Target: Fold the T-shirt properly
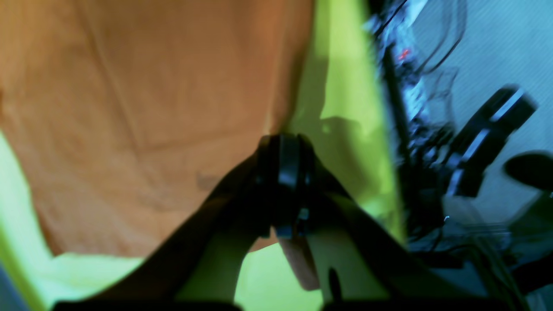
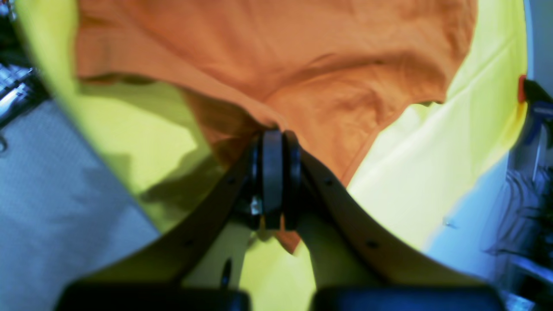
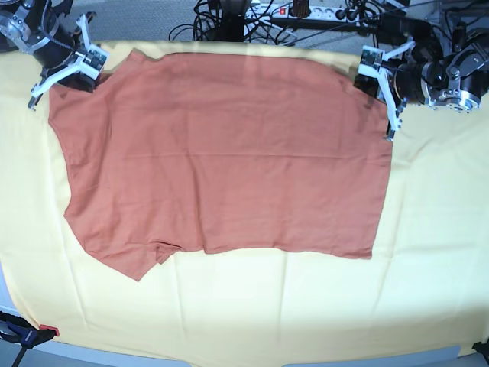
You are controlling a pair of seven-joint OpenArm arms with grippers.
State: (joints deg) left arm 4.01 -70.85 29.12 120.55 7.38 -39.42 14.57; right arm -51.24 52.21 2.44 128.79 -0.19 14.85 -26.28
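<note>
T-shirt (image 3: 221, 153) was plain rust-orange, no print. Cloth (image 3: 306, 306) under it was pale yellow, plain; it read lime-yellow in the wrist views. Gripper frames at 10 and 2 o'clock were white with black parts. Red-tipped clamp (image 3: 46, 331) at 7 o'clock. Grey floor at 12.

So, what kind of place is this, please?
Probably a robotics lab bench, not a home: a table under a yellow cloth, a power strip with tangled cables behind it, and a clamp at the table's edge.
</note>
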